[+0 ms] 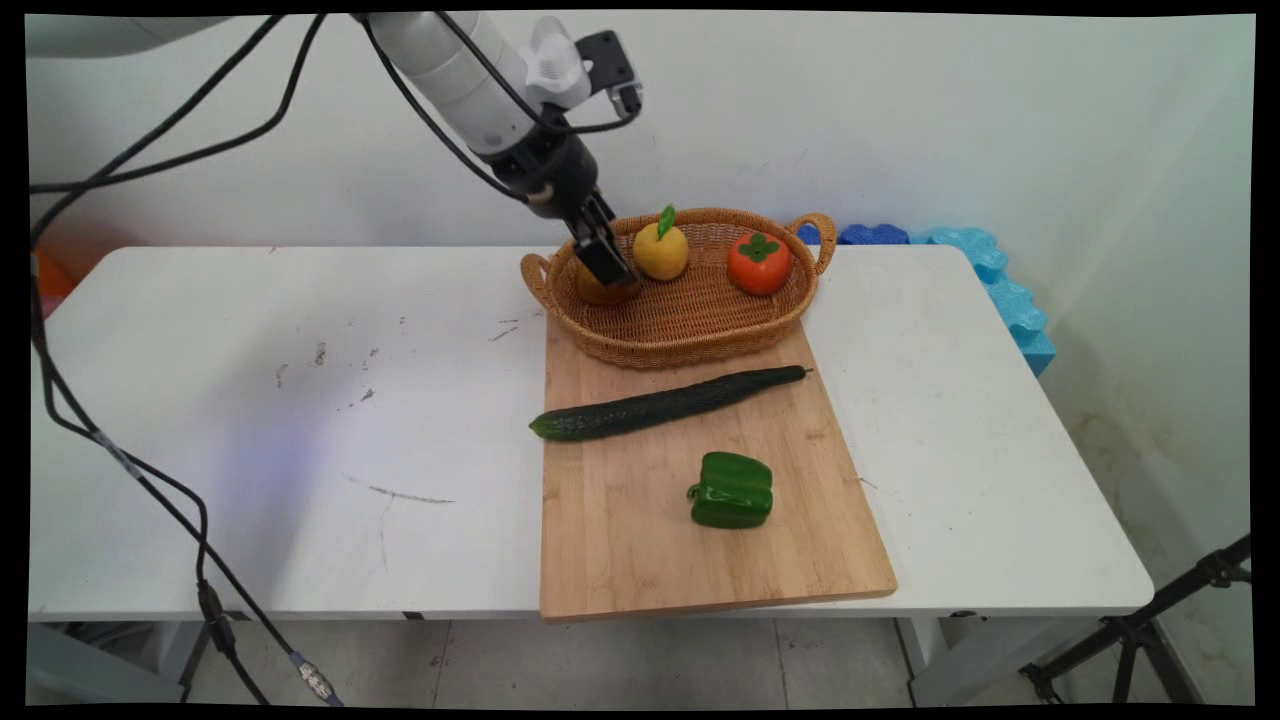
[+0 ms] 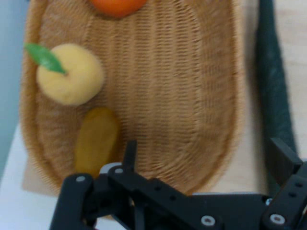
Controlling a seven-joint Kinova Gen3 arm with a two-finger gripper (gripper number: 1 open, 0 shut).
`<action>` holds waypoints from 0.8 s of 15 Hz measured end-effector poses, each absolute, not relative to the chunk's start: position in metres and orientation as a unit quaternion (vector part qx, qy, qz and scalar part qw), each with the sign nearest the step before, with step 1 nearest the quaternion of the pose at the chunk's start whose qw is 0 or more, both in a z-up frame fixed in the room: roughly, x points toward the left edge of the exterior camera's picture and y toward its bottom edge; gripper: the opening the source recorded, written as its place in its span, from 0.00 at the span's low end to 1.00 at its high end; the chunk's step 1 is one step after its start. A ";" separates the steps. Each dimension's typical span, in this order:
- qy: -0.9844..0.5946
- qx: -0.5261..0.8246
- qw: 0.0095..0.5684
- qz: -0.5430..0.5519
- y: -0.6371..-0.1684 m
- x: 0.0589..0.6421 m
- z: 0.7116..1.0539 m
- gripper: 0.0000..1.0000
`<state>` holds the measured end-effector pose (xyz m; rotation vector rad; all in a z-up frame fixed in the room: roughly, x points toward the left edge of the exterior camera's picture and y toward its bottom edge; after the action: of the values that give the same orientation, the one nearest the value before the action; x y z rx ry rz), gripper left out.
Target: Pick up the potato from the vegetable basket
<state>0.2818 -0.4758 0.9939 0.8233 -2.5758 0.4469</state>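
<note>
gripper [image 1: 608, 268] jaws spread open, over basket [image 1: 700, 335] left end | nearest: brown fruit [image 2: 96, 141], not gripped | beside it: yellow fruit [image 1: 660, 251], orange fruit [image 1: 759, 262] | board [image 1: 640, 540]: cucumber [image 1: 665, 403], pepper [image 1: 732, 490]

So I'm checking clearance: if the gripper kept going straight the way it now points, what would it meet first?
Probably the brownish-yellow fruit at the wicker basket's left end, directly under the gripper; depth is unclear, so it may touch already.
</note>
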 end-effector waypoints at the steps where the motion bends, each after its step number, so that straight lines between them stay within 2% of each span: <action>1: -0.922 0.296 0.190 0.162 -0.484 0.289 0.992 1.00; 6: -0.924 0.303 0.159 0.168 -0.522 0.314 0.969 1.00; 12: -0.925 0.308 0.150 0.166 -0.562 0.322 0.930 1.00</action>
<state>0.3219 -0.5619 0.9301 0.8841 -2.6567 0.4765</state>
